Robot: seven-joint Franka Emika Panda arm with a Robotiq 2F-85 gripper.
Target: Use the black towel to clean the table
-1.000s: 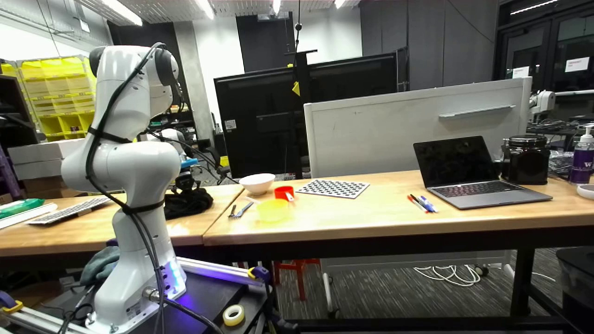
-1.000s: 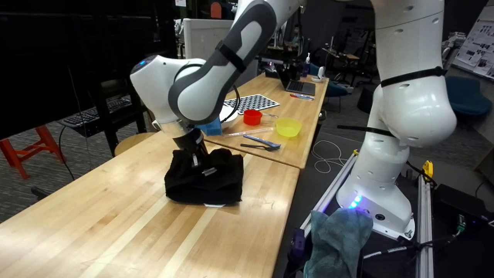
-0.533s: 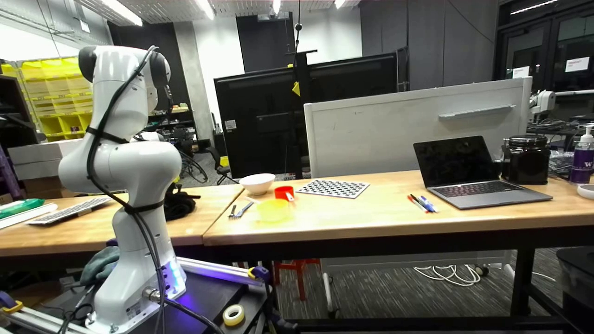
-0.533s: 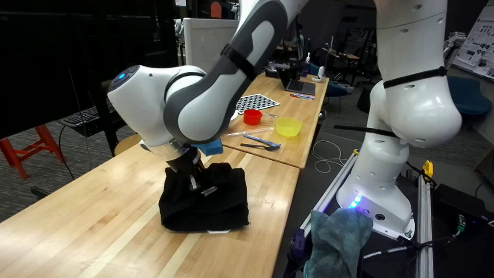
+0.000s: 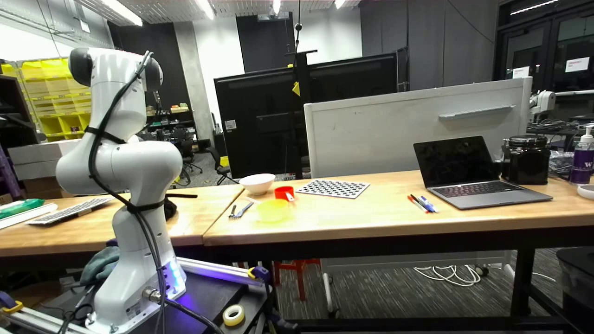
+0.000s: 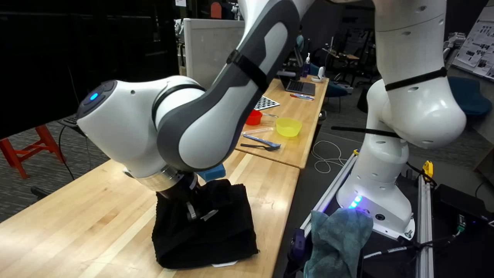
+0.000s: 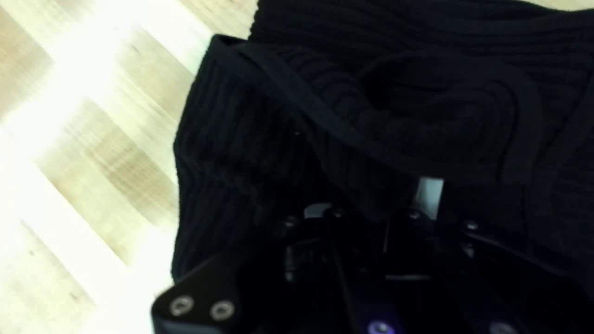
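The black towel [image 6: 208, 239] lies bunched and folded on the light wooden table [image 6: 96, 224], with a white tag under its near edge. My gripper [image 6: 200, 214] comes down into the towel from above, with its fingertips sunk in the cloth. In the wrist view the gripper [image 7: 369, 215] stands with its jaws close together and towel cloth [image 7: 287, 139] pinched between them; the dark picture hides the exact grip. In an exterior view the arm hides most of the towel, and only a small black part [image 5: 171, 208] shows behind it.
A yellow bowl [image 6: 288, 127], a red cup [image 6: 253, 117], a black fork [image 6: 259, 146] and a blue utensil [image 6: 262, 140] lie on the adjoining table. A white bowl [image 5: 257, 183], checkered board [image 5: 333, 188] and laptop [image 5: 478, 185] stand there too. A keyboard [image 5: 69, 211] lies on the towel's table.
My gripper and the black towel have slid together along the table, away from the bowls and the table seam. The wrist has tilted more. The other objects have not moved.
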